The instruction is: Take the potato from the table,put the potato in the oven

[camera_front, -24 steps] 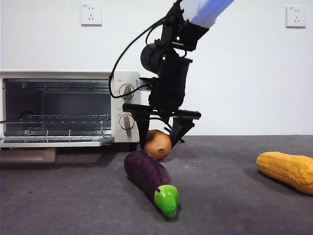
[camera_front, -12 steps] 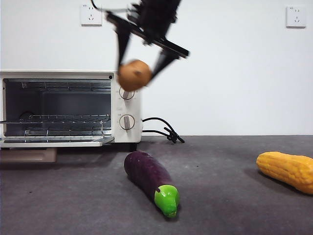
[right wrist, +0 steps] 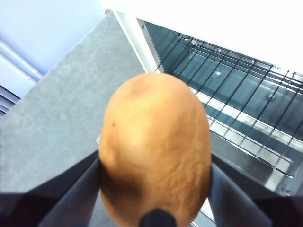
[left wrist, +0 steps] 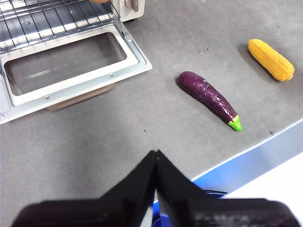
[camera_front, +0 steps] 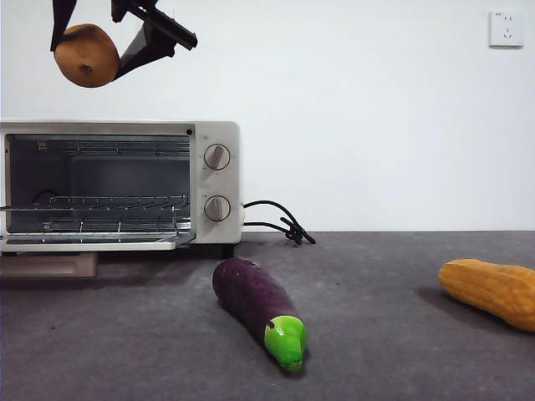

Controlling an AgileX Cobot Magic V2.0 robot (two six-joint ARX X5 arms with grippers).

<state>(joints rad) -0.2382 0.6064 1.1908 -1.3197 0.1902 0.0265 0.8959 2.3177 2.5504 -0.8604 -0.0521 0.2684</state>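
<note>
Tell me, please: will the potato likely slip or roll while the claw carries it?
The potato looks smooth and rounded, so it might slip; the right claw pinches it only at two sides. Set on the oven rack, it could roll. It seems stiff, keeping its shape.

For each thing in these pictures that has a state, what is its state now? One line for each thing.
oven: door open, folded down flat; no food visible inside.
potato: held in the air above the oven.
right gripper: shut on the potato.
left gripper: shut, holds nothing.
eggplant: lying on the table, untouched.
corn cob: lying on the table, untouched.
</note>
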